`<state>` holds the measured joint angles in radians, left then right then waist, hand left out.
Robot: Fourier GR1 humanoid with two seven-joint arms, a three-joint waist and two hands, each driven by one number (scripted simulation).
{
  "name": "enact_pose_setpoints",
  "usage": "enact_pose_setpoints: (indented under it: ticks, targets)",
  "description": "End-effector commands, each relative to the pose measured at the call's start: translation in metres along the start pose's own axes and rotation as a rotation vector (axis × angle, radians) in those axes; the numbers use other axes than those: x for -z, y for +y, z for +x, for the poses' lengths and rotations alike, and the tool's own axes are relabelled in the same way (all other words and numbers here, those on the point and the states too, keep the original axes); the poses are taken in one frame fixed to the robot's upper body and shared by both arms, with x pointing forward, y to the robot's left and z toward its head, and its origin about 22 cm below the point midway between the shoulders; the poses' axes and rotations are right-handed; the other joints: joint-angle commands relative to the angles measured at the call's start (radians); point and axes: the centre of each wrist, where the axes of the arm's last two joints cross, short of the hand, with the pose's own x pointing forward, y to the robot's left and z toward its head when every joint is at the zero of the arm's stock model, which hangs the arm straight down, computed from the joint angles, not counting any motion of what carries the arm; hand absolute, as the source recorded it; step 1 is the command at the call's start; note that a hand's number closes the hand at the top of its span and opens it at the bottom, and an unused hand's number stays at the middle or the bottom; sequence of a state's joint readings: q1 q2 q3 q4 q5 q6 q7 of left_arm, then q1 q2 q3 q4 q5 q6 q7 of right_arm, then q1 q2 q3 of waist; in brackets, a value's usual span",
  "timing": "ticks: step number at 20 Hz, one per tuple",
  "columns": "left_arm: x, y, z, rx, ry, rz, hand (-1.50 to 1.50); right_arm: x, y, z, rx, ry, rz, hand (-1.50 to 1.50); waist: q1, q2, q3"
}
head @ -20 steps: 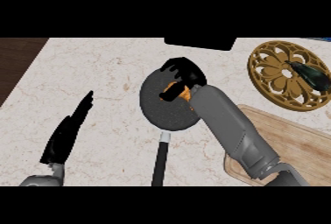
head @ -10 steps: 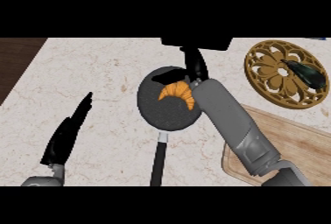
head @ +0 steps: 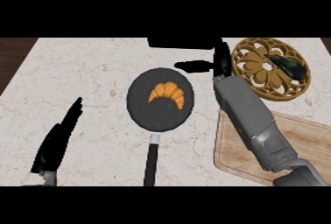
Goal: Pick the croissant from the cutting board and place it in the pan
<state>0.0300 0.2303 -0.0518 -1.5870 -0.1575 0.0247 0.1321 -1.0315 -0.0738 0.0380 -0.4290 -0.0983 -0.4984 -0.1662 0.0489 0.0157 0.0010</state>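
The pan sits near the middle of the counter, a dark round pan with its black handle running straight toward the near edge. The croissant lies inside it, on the upper half of the pan's floor, its curve arched away from the handle; nothing else is in the pan. The right hand is just to the right of the pan's far rim, above the counter and apart from the croissant, its fingers straight and pointing away, with nothing in its hold; its grey forearm slants down to the right of the pan. The board lies to the lower right of the pan, partly under that forearm, and its visible surface carries nothing. Farther right of the pan, beyond the hand, a round carved wooden trivet bears a dark elongated thing that I cannot identify. The left hand rests well to the left of the pan's handle, fingers straight and up, holding nothing.
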Motion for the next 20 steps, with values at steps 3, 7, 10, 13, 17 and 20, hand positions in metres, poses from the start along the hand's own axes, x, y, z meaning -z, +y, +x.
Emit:
enact_pose_setpoints:
  ticks: [3, 7, 10, 13, 17, 20]
  targets:
    - [0.008, 0.006, 0.005, -0.015, 0.019, 0.026, 0.00, 0.011, -0.064, -0.031, -0.015, -0.083, -0.033, -1.50, -0.032, -0.007, 0.000]
    - [-0.010, 0.001, -0.002, 0.001, 0.023, 0.029, 0.00, 0.021, -0.120, -0.036, -0.024, -0.072, -0.065, -1.50, -0.031, -0.010, 0.000]
    - [-0.023, 0.020, -0.024, 0.014, 0.026, 0.029, 0.00, 0.017, -0.155, -0.053, -0.049, -0.066, -0.047, -1.50, -0.030, -0.011, -0.001]
    - [-0.003, 0.006, 0.002, 0.004, 0.026, 0.034, 0.00, 0.017, -0.190, -0.054, -0.044, -0.104, -0.040, -1.50, -0.034, -0.009, 0.000]
    - [-0.002, 0.013, -0.004, -0.004, 0.021, 0.043, 0.00, 0.014, -0.213, -0.062, -0.037, -0.086, -0.019, -1.50, -0.031, -0.009, 0.000]
    - [-0.008, 0.007, 0.021, -0.012, 0.025, 0.032, 0.00, 0.009, -0.223, -0.067, -0.038, -0.079, -0.008, -1.50, -0.034, -0.013, 0.000]
